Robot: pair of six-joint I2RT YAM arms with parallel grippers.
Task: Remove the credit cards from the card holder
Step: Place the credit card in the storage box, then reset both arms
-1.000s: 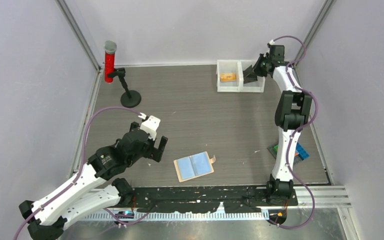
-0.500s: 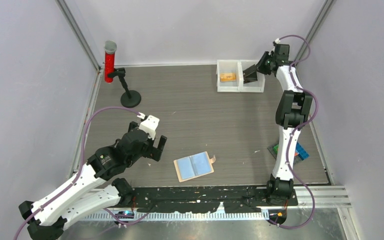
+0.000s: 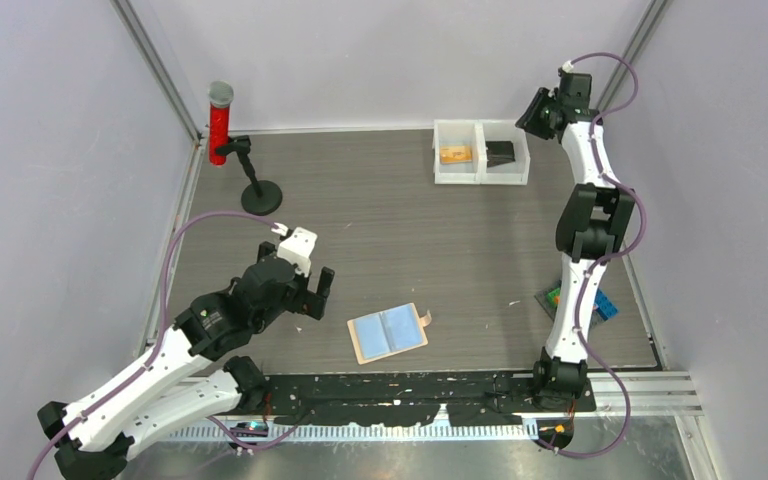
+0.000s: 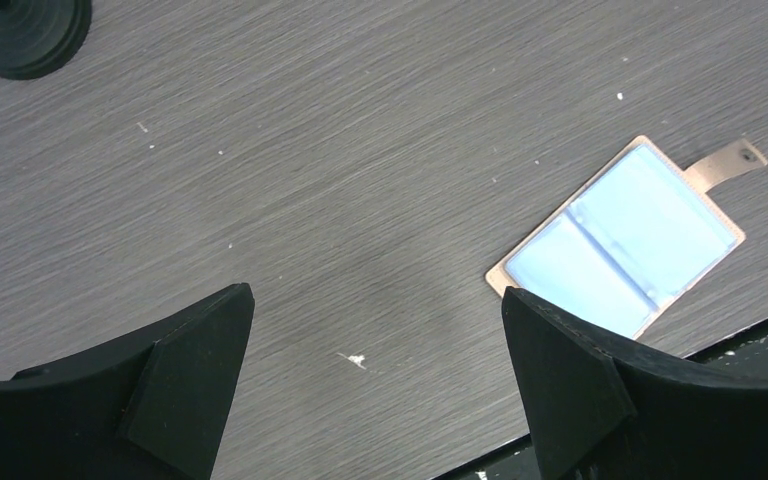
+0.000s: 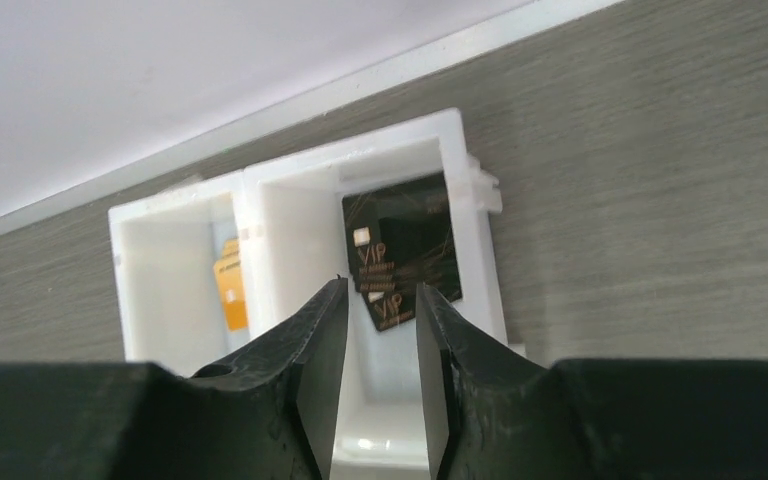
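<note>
Two black credit cards (image 5: 400,245) with gold VIP lettering lie overlapped in the right compartment of a white two-compartment bin (image 3: 479,150), at the upper right of the overhead view; an orange card (image 5: 232,290) sits in the left compartment. The right gripper (image 5: 380,300) hovers above the bin near the back wall, its jaws a narrow gap apart with nothing between them, the cards showing through the gap. The tan card holder (image 3: 389,333) lies open and flat on the dark wood-grain table (image 3: 400,230) at lower centre, its glossy blue pockets facing up and its snap tab pointing to the right. The left gripper (image 3: 310,295) hangs just left of the holder, apart from it, jaws spread wide and holding nothing. At the upper left, a red cylinder (image 3: 220,125) with a grey cap sits clamped in a black stand (image 3: 261,197).
</note>
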